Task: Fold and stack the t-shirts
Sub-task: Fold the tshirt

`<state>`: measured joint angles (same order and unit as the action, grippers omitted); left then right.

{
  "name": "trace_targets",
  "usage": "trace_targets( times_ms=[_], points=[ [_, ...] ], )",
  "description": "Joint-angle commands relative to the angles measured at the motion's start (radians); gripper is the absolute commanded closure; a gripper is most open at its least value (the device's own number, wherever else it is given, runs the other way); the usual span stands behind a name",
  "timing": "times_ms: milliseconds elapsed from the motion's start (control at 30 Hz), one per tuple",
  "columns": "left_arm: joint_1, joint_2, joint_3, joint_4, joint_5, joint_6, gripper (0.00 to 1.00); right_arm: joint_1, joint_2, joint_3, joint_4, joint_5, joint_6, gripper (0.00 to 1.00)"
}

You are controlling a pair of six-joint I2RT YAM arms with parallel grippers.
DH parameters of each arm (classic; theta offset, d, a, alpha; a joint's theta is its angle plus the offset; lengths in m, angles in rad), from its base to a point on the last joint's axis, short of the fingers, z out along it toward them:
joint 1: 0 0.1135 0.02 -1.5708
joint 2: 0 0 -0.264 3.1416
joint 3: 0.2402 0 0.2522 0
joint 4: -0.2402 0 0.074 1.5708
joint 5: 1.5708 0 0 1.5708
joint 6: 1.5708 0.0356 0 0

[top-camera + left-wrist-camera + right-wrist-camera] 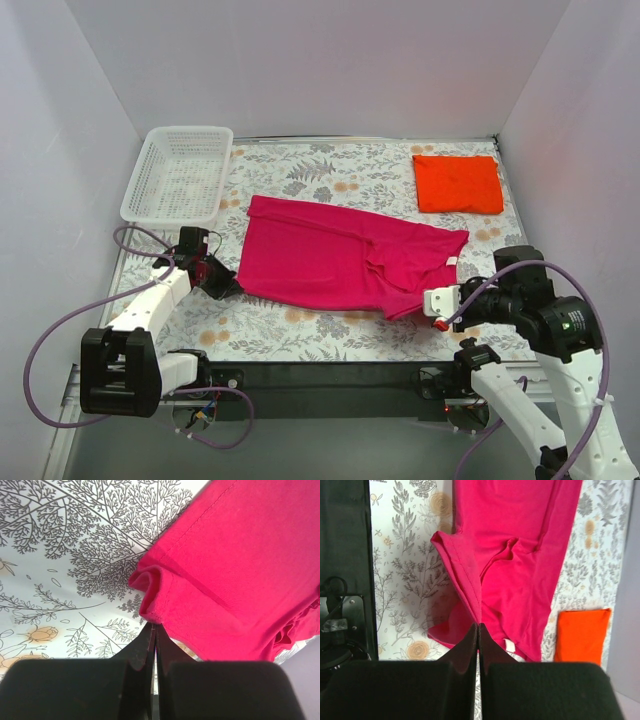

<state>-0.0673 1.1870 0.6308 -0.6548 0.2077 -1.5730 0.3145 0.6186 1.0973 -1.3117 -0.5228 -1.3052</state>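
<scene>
The magenta-pink t-shirt (340, 262) lies partly folded across the middle of the floral table, its white neck label (509, 646) near the right end. My left gripper (228, 285) is shut on its near left corner (150, 611), which bunches at the closed fingertips (152, 626). At the shirt's near right end my right gripper (432, 305) is shut on a hemmed fold (465, 575). That fold rises as a ridge to the fingertips (479, 626) and casts a shadow on the cloth below. The orange-red t-shirt (457, 183) lies folded into a rectangle at the back right (581, 635).
A white mesh basket (180, 175) stands at the back left corner, close behind my left arm. White walls close in the table on three sides. A black strip (330, 375) runs along the near edge between the arm bases.
</scene>
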Motion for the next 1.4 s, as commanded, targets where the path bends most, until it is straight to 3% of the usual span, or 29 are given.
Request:
trace_targets(
  times_ms=[0, 367, 733, 1000, 1367],
  points=[
    [0.001, -0.035, 0.038, -0.029, -0.04, 0.011, 1.0, 0.001, -0.003, -0.054, -0.003, 0.017, 0.0, 0.99],
    [0.001, 0.016, 0.107, 0.015, -0.053, 0.018, 1.0, 0.001, 0.138, -0.154, 0.043, -0.034, -0.041, 0.99],
    [-0.02, 0.069, 0.041, 0.069, 0.001, 0.004, 1.0, -0.025, 0.248, -0.14, 0.141, -0.069, -0.026, 0.99],
    [-0.097, 0.149, 0.033, 0.055, -0.083, -0.085, 1.0, -0.141, 0.308, -0.082, 0.169, -0.14, -0.042, 0.99],
    [-0.1, 0.099, 0.141, -0.049, -0.183, -0.22, 1.0, -0.34, 0.429, -0.03, 0.177, -0.246, -0.101, 0.99]
  ],
)
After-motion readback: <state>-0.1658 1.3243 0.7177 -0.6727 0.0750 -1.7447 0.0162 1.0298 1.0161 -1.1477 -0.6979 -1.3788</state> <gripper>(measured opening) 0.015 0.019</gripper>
